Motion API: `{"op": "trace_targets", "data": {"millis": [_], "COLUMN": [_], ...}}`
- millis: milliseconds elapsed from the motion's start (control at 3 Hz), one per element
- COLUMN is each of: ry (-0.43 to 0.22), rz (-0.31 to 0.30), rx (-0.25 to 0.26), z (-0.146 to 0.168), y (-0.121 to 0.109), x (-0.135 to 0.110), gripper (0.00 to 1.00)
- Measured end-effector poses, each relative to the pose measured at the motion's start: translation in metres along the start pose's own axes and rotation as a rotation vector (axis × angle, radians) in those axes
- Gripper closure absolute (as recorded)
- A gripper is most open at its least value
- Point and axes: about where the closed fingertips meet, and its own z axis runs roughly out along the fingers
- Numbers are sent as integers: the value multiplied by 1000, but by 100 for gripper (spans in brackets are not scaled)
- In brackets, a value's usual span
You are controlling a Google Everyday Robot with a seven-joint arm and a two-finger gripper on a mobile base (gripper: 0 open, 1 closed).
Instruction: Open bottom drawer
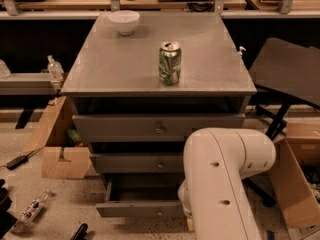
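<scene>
Bottom drawer stood pulled out at cabinet base. Gripper sat at its right end, mostly behind white arm; grip state couldn't be told. Green can label unreadable.

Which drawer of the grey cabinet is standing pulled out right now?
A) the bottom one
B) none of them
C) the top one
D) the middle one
A: the bottom drawer has its front well forward of the middle drawer and top drawer, with its open box showing behind it. The gripper sits low at that drawer's right end, mostly hidden by the white arm.
</scene>
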Motion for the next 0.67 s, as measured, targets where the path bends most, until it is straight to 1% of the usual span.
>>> {"op": "trace_targets", "data": {"millis": [333, 667], "ry": [66, 62], "rz": [110, 176], "rx": [-130, -217], "z": [-9, -3], "y": [68, 101], "x": [4, 11], "gripper": [70, 93]}}
